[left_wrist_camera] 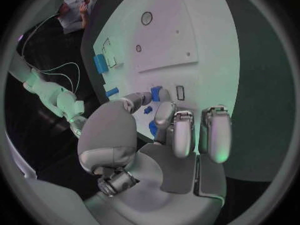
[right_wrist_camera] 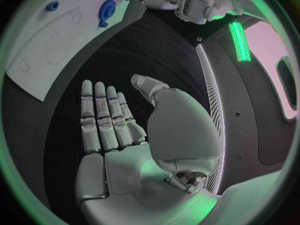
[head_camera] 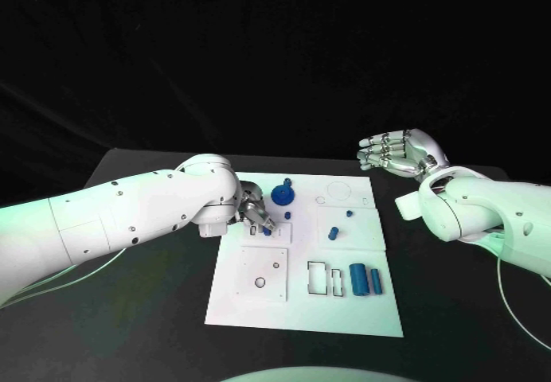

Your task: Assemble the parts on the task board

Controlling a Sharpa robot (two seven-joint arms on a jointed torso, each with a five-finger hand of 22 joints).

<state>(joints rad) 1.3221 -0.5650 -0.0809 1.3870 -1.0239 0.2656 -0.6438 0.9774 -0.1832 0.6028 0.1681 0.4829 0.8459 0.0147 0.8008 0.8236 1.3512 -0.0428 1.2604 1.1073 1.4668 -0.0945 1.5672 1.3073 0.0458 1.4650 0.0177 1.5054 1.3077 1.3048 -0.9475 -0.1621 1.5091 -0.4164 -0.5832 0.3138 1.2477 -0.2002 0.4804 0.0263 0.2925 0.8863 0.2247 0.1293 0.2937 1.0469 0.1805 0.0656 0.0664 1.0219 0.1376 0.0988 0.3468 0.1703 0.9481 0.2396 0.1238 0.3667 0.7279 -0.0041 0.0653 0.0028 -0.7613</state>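
Left hand (head_camera: 255, 213) partly hidden behind its own forearm in head view; the small blue part (head_camera: 267, 231) at its fingertips mostly covered, shape can't tell (wrist view no clearer). Task board (head_camera: 345, 318) upper-left corner hidden by arm.

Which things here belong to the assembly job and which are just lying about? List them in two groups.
Belonging to the job:
- task board
- blue gear-like part
- small blue part
- two blue cylinders
- blue part at the left robot hand's fingertips
- right robot hand, raised with nothing in it

Just lying about:
- black table
- pale cable by the left arm
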